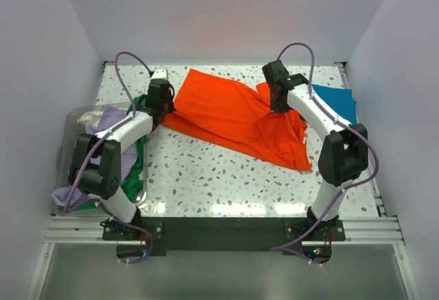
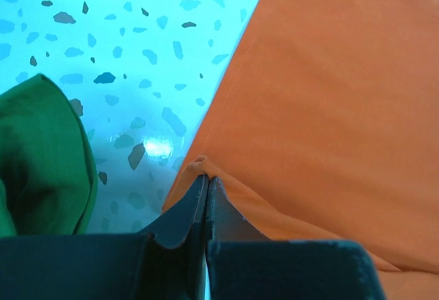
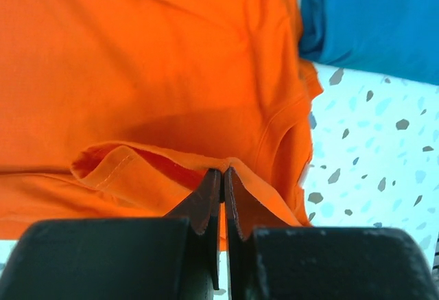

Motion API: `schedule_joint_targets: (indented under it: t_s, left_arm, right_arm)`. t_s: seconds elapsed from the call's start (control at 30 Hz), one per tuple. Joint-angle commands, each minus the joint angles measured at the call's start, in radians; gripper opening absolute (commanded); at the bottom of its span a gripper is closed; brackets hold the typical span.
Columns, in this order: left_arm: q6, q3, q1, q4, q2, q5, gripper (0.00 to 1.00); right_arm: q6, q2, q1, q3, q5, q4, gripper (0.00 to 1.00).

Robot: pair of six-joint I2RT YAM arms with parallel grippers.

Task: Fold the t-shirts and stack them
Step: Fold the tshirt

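A bright orange t-shirt point(image 1: 233, 114) lies spread aslant over the middle of the speckled table. My left gripper point(image 1: 163, 111) is shut on the shirt's left corner; in the left wrist view the orange t-shirt point(image 2: 329, 94) bunches into a small pinch at the gripper point(image 2: 206, 178). My right gripper point(image 1: 280, 104) is shut on a fold near the shirt's right side; in the right wrist view the orange t-shirt point(image 3: 151, 73) puckers at the gripper point(image 3: 222, 172). A teal-blue t-shirt point(image 1: 337, 101) lies at the right rear, also showing as the teal-blue t-shirt point(image 3: 377, 18).
A clear bin point(image 1: 68, 128) at the left edge holds green point(image 1: 140, 152), lavender point(image 1: 113, 118) and whitish point(image 1: 89, 118) tees; the green tee point(image 2: 41, 163) hangs over beside my left gripper. White walls close in the table point(image 1: 219, 183) on three sides.
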Motion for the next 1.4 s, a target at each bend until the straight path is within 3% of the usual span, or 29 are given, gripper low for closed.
schedule_joint_targets:
  t_s: [0.0, 0.87, 0.97, 1.0, 1.1, 1.13, 1.17, 1.23, 1.37]
  left_arm:
    - [0.029, 0.068, 0.015, -0.019, 0.038, -0.02, 0.0]
    - [0.056, 0.298, 0.021, -0.108, 0.27, -0.034, 0.0]
    - [0.063, 0.318, 0.021, -0.115, 0.277, -0.034, 0.35]
    - [0.063, 0.323, 0.021, -0.115, 0.274, -0.036, 0.55]
    - [0.068, 0.321, 0.018, -0.096, 0.25, -0.01, 0.72]
    - [0.071, 0.318, 0.014, -0.084, 0.242, -0.007, 0.75]
    - [0.072, 0.312, 0.009, -0.076, 0.224, -0.002, 0.78]
    - [0.072, 0.277, -0.012, -0.035, 0.189, 0.033, 0.82]
    - [0.034, 0.127, -0.054, 0.12, 0.118, 0.148, 0.85]
  right_arm:
    - [-0.051, 0.015, -0.033, 0.071, -0.015, 0.027, 0.0]
    - [-0.086, 0.092, -0.15, 0.151, 0.005, 0.013, 0.0]
    - [-0.094, 0.112, -0.153, 0.187, -0.001, 0.005, 0.0]
    - [-0.095, 0.122, -0.154, 0.2, -0.004, -0.001, 0.06]
    - [-0.1, 0.121, -0.154, 0.231, -0.024, -0.032, 0.45]
    - [-0.1, 0.1, -0.154, 0.226, -0.042, -0.033, 0.67]
    - [-0.097, 0.078, -0.154, 0.197, -0.05, -0.027, 0.75]
    - [-0.095, 0.0, -0.154, 0.112, -0.066, 0.002, 0.84]
    - [-0.089, -0.127, -0.154, -0.069, -0.081, 0.042, 0.85]
